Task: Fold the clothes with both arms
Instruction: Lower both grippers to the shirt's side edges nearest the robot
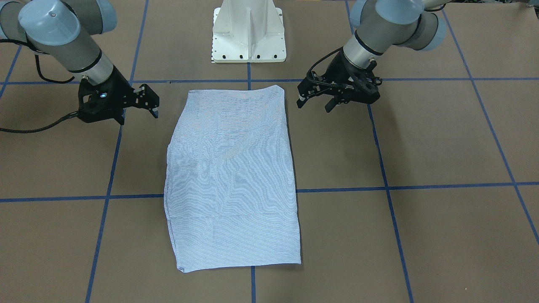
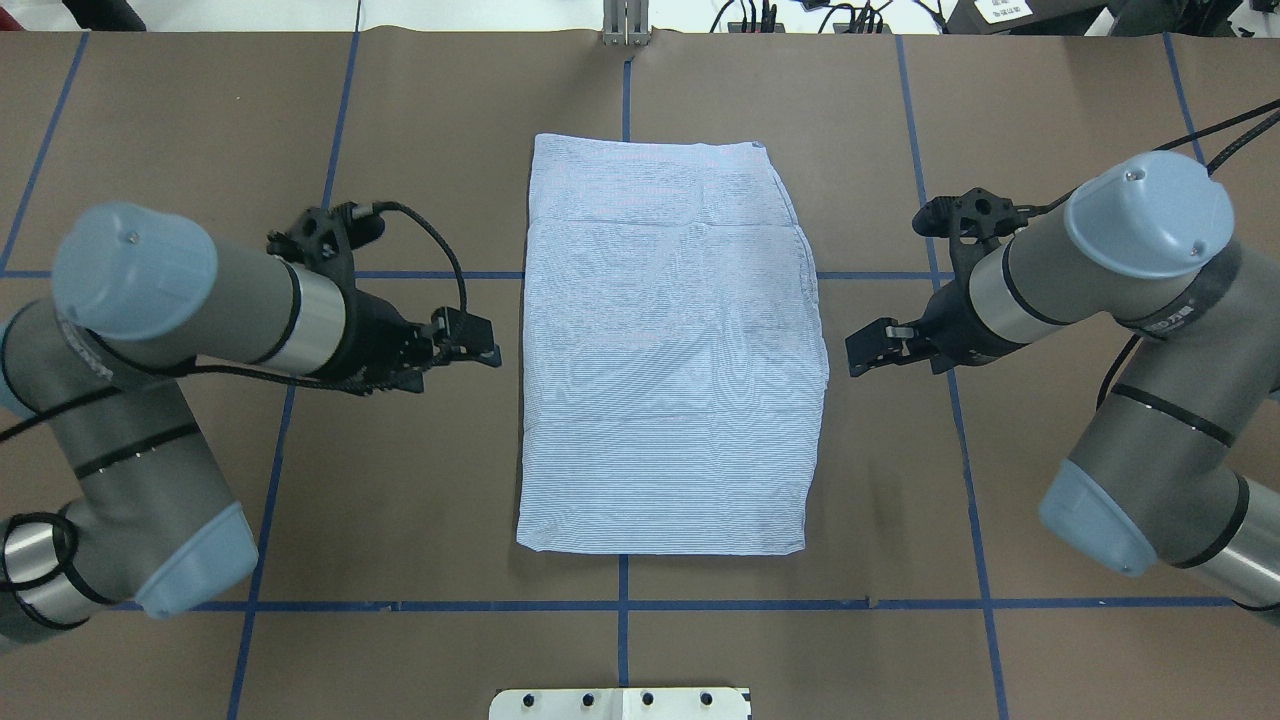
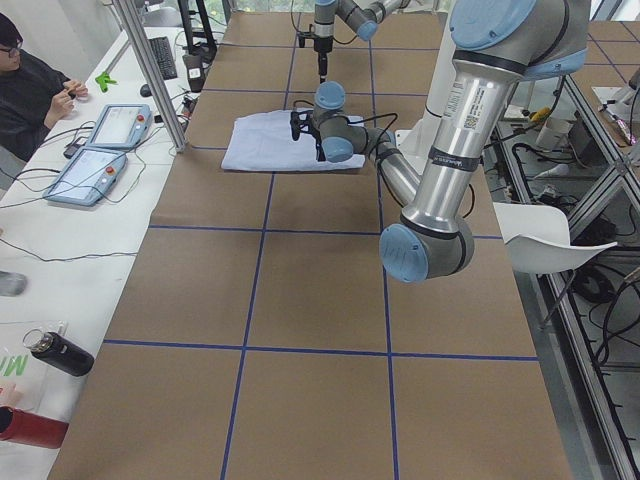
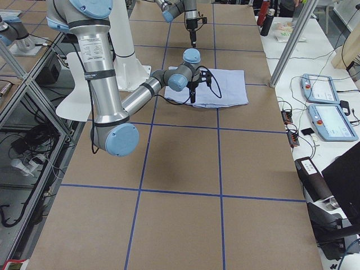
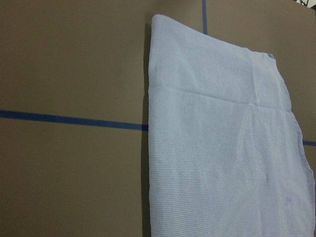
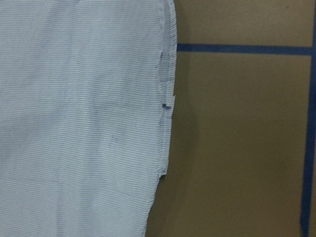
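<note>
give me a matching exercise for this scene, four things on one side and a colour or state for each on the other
1 shirt
2 left gripper
3 table
4 base

a white
b brown with blue lines
c black, open, beside the shirt
d striped, folded flat

Pairs: 1-d, 2-c, 3-b, 4-a
</note>
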`<state>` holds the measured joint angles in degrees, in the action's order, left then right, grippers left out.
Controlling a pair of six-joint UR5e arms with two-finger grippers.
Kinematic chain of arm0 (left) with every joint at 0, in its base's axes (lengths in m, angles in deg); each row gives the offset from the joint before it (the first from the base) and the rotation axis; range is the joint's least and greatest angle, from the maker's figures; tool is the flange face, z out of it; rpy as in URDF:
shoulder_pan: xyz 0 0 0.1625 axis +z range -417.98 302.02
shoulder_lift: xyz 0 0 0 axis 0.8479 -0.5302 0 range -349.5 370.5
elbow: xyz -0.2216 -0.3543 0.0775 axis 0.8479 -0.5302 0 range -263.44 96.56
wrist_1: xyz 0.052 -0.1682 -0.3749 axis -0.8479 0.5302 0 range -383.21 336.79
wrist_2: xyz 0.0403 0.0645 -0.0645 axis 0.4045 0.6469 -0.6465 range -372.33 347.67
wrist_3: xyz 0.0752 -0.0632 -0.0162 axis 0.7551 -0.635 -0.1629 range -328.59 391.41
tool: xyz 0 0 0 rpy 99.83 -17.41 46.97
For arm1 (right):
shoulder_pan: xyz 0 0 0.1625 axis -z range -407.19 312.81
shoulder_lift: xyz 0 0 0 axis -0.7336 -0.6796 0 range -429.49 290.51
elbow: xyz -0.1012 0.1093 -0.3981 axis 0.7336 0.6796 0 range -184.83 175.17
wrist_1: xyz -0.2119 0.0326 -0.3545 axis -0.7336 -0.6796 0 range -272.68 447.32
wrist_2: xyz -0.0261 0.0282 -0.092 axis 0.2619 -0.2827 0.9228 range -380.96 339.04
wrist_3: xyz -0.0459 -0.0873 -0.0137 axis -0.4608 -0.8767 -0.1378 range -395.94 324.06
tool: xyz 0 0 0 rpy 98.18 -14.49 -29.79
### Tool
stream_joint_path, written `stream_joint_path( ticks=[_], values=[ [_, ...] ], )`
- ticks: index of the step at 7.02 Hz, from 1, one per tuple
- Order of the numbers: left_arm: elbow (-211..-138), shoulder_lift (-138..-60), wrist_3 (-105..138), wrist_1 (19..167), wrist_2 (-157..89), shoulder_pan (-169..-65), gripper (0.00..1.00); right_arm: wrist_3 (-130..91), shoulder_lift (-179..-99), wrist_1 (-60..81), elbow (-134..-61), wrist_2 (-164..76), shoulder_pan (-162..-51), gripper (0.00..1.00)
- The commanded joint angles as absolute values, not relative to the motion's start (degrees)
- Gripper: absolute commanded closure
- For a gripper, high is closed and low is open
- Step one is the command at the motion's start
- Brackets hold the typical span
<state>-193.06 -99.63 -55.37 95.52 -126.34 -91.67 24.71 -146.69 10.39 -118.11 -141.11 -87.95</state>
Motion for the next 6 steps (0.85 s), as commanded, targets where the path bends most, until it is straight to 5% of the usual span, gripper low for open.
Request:
stream_joint_path(
  ticks=[1, 6],
  values=[
    [-193.6, -99.5, -64.6, 95.6, -119.9, -81.4, 0.00, 32.7, -146.5, 13.8, -118.6, -140.8, -84.0, 0.00],
    [-187.8, -101.4, -70.0, 95.4, -115.5, -73.1, 0.08, 35.1, -146.1, 13.8, -119.0, -140.0, -82.3, 0.00]
  ],
)
